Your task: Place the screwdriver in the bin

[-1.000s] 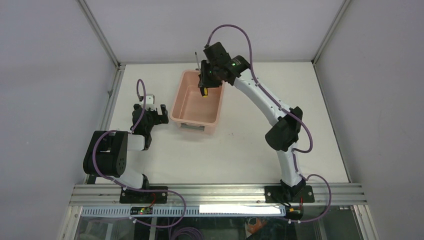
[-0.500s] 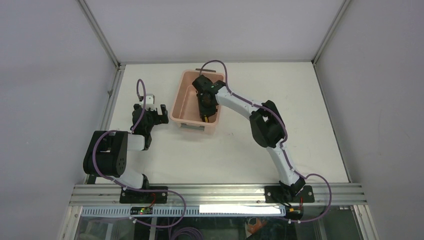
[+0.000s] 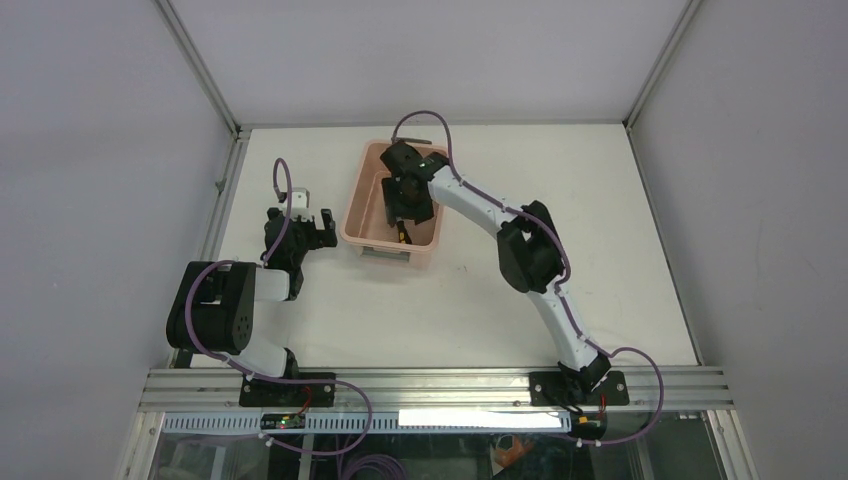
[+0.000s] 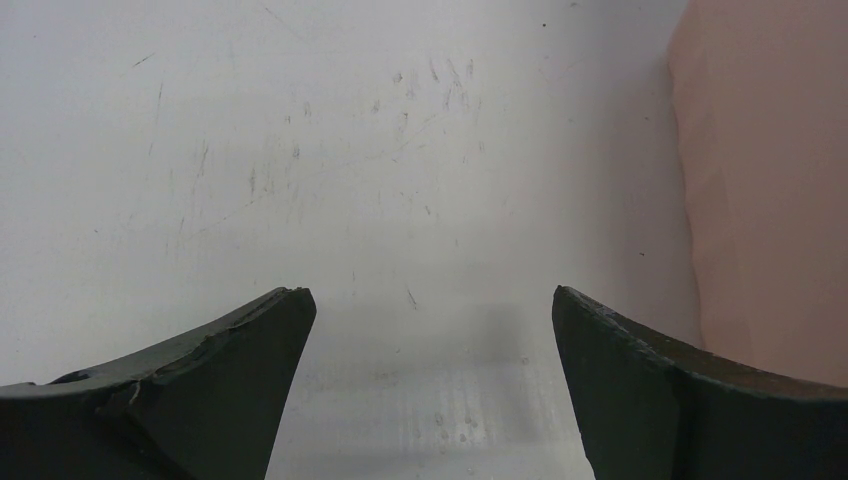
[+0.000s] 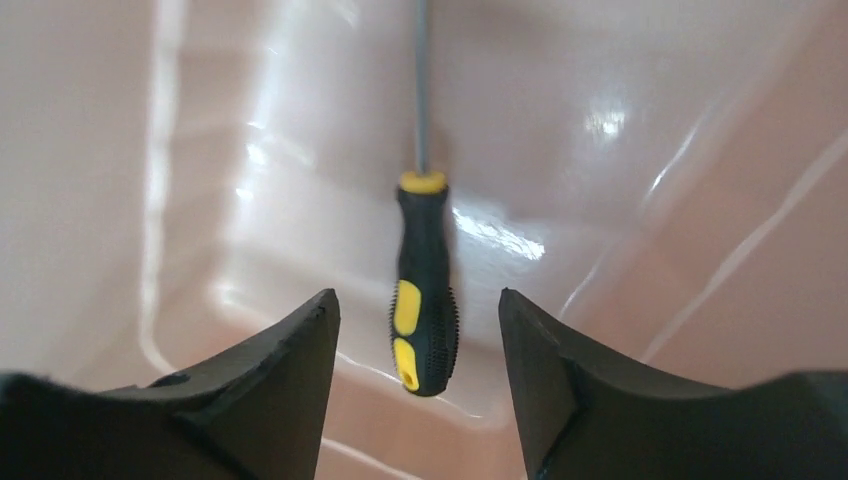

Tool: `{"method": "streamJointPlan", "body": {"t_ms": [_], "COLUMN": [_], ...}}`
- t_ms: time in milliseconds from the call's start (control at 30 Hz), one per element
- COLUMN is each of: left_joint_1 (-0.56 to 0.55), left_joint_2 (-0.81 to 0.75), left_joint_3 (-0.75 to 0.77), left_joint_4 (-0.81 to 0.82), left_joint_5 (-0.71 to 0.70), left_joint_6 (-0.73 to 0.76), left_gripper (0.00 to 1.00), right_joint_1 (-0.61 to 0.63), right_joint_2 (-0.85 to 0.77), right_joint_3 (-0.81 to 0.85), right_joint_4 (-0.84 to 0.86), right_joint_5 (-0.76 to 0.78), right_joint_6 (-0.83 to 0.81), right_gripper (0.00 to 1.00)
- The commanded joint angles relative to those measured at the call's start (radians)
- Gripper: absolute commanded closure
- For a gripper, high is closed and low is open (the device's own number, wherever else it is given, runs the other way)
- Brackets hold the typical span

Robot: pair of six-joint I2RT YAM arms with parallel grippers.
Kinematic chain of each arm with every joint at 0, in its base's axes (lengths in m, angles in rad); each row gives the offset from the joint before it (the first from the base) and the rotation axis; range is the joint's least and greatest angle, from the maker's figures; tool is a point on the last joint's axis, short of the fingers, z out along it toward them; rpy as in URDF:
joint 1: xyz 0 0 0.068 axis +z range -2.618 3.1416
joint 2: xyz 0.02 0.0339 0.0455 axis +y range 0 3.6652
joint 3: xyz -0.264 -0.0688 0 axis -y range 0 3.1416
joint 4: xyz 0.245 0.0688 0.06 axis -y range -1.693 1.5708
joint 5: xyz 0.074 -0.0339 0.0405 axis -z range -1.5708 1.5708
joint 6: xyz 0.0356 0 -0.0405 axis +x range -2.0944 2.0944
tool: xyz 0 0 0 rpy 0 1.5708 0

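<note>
The salmon-pink bin (image 3: 361,205) stands on the table at the back middle. The screwdriver (image 5: 424,280), with its yellow-and-black handle and thin shaft, lies inside the bin (image 5: 640,120); in the top view only its handle end (image 3: 403,235) shows below the right gripper. My right gripper (image 3: 408,200) is open inside the bin, its jaws apart on either side of the handle without touching it (image 5: 418,305). My left gripper (image 3: 312,222) is open and empty over the bare table (image 4: 428,295), just left of the bin's wall (image 4: 770,170).
A small white block is part of the left gripper's far side. The table (image 3: 600,220) is walled by a metal frame at the back and sides, with a rail along the near edge.
My right gripper carried the screwdriver from above the bin's far rim down into the bin, then opened and let it go. The left arm has not moved.
</note>
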Motion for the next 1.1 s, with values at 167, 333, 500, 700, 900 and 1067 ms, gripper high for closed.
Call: {"method": "streamJointPlan", "body": {"t_ms": [167, 333, 500, 700, 900, 1067], "left_joint_1": [-0.009, -0.009, -0.009, -0.009, -0.009, -0.009], "left_joint_2": [-0.030, -0.030, -0.030, -0.029, -0.030, -0.030], "left_joint_3": [0.000, 0.000, 0.000, 0.000, 0.000, 0.000], "left_joint_4": [0.026, 0.026, 0.026, 0.026, 0.026, 0.026], "left_joint_5": [0.006, 0.006, 0.006, 0.006, 0.005, 0.005], "left_joint_6": [-0.016, -0.016, -0.016, -0.016, -0.016, -0.016], "left_gripper": [0.01, 0.01, 0.01, 0.01, 0.01, 0.01], "right_joint_1": [-0.009, -0.105, -0.268, -0.511, -0.528, -0.528], "right_joint_2": [-0.235, -0.360, -0.473, -0.659, -0.784, -0.849], "right_joint_3": [0.232, 0.199, 0.104, -0.160, -0.331, -0.390], "right_joint_4": [-0.047, -0.163, -0.265, -0.150, -0.067, -0.013], "right_joint_5": [0.096, 0.200, 0.307, 0.301, 0.373, 0.343], "right_joint_6": [-0.184, -0.231, -0.279, -0.302, -0.291, -0.249], "right_gripper": [0.13, 0.01, 0.01, 0.01, 0.01, 0.01]}}
